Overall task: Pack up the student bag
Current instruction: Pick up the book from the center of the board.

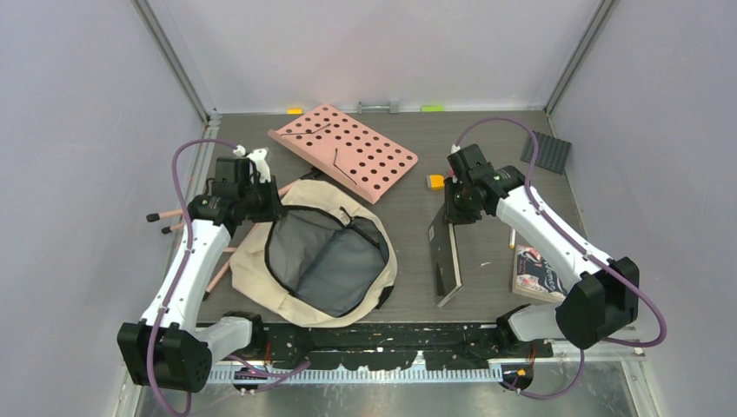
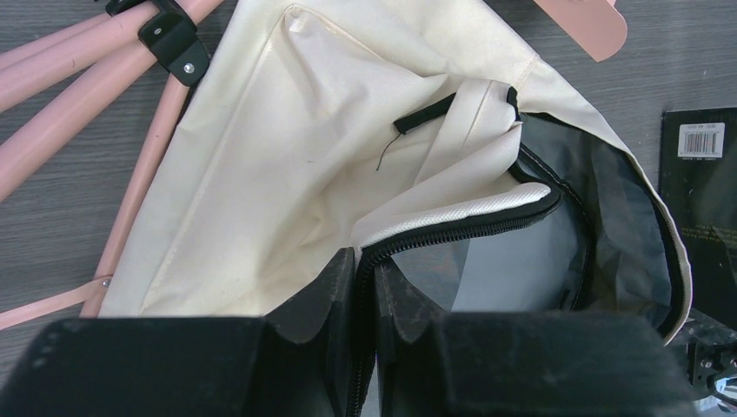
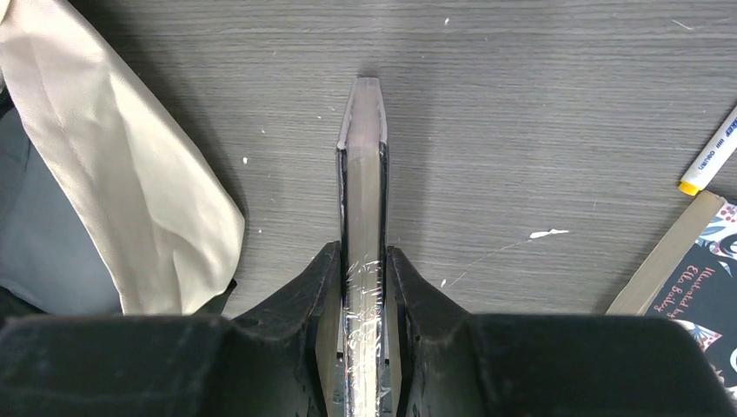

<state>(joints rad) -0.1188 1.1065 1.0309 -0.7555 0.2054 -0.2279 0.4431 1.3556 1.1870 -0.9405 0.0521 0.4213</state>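
Observation:
The cream student bag (image 1: pixel 261 269) lies open at the table's front left, its grey lining (image 1: pixel 326 261) showing. My left gripper (image 1: pixel 261 204) is shut on the bag's zipper rim at its far left edge; the left wrist view shows the black zipper (image 2: pixel 461 228) pinched between the fingers. My right gripper (image 1: pixel 456 208) is shut on the top edge of a dark book (image 1: pixel 445 256) and holds it on edge, right of the bag. In the right wrist view the book's plastic-wrapped edge (image 3: pixel 362 200) runs between the fingers, above the table.
A pink perforated board (image 1: pixel 343 149) lies behind the bag. Pink rods (image 1: pixel 187 228) lie left of it. A patterned book (image 1: pixel 537 271) and a pen (image 3: pixel 711 158) lie at the right. A small orange block (image 1: pixel 435 182) sits near the right gripper. A dark ribbed mat (image 1: pixel 547 149) lies far right.

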